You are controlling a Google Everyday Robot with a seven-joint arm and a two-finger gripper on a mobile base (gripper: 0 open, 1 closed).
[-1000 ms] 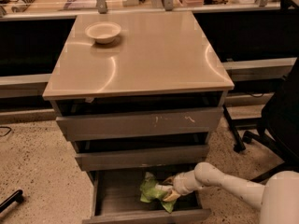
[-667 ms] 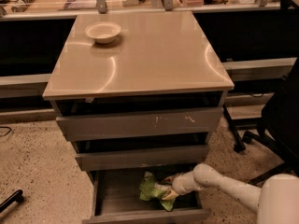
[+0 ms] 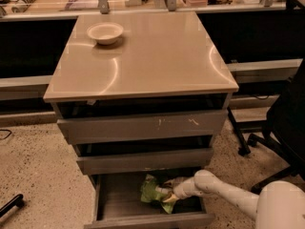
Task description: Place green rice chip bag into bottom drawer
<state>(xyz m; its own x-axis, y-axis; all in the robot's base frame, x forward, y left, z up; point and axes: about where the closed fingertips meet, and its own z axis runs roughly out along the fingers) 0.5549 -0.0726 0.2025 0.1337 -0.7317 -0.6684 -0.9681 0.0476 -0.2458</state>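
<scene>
The green rice chip bag (image 3: 151, 192), lime-green and wrinkled, is inside the open bottom drawer (image 3: 114, 199), low over its grey tray, right of the middle. My gripper (image 3: 167, 192) reaches into the drawer from the right on a white arm and is shut on the bag's right side. The bag's lower edge is visible just above the drawer front (image 3: 147, 221).
A cream bowl (image 3: 105, 32) sits at the back left of the beige cabinet top (image 3: 157, 56). The two upper grey drawers (image 3: 143, 127) are slightly ajar. A black office chair (image 3: 286, 123) stands to the right. A dark object (image 3: 10, 206) lies on the floor at the left.
My gripper and the bag have shifted slightly left and deeper inside the bottom drawer. Nothing else has moved.
</scene>
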